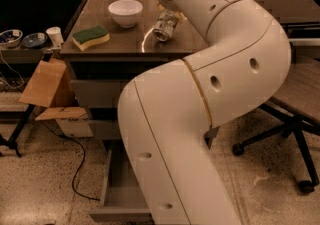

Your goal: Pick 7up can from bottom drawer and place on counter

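7up can [164,25]: 1 unit, silvery metal, tilted, open end turned toward the camera. It sits over the middle of the counter [125,44], just right of the bright arc of reflected light. Whether its lower edge touches the surface cannot be told.

Gripper [169,13]: directly above the can and opening, largely hidden behind the arm.

Arm [220,84]: 1 unit, cream-white. It rises from the lower foreground, bends right, then reaches back over the counter's right half.

Bottom drawer [117,199]: grey metal, pulled out toward the camera at floor level. The visible interior is bare, and the right part is covered by the arm.

Upper drawers: 2 units, grey, pushed in, one [95,93] above the other [102,129].

White bowl [125,12]: 1 unit, upright on the counter, left of the can and apart from it.

Sponge [90,37]: 1 unit, green over yellow, near the counter's front left corner.

Cardboard pieces [45,83]: leaning beside the cabinet's left side.

Small dishes: 2 units [10,38] [34,40], on the dark side surface at left, with 1 white cup [54,35] just beside them.

Office chair [295,99]: at right, its wheeled base on the speckled floor.
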`<state>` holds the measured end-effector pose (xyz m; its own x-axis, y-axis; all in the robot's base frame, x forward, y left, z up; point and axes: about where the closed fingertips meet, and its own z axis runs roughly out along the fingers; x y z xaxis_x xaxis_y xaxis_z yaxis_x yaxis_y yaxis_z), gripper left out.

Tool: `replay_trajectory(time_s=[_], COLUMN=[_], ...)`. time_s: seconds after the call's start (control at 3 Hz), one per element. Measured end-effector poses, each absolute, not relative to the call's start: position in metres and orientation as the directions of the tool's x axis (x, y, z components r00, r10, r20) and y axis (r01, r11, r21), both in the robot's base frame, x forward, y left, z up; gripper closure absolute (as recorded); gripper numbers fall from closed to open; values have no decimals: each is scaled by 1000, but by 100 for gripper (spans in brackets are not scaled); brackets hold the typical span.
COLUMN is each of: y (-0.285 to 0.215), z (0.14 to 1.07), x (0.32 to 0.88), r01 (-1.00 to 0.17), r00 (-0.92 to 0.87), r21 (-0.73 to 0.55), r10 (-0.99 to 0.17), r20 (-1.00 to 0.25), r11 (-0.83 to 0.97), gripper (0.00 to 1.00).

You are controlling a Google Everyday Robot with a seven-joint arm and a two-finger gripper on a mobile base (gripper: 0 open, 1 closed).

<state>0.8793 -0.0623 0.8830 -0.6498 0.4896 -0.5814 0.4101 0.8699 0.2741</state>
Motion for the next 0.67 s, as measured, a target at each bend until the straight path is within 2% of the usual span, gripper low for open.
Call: replay_trajectory(time_s=[0.33, 0.67], y=[-71, -71], z=[884, 884], x=[882, 882], r01=[416, 416], r00=[-644, -644], r21=[276, 276], r10=[496, 496], r20=[-583, -583], r11=[866, 866], gripper=[0, 0])
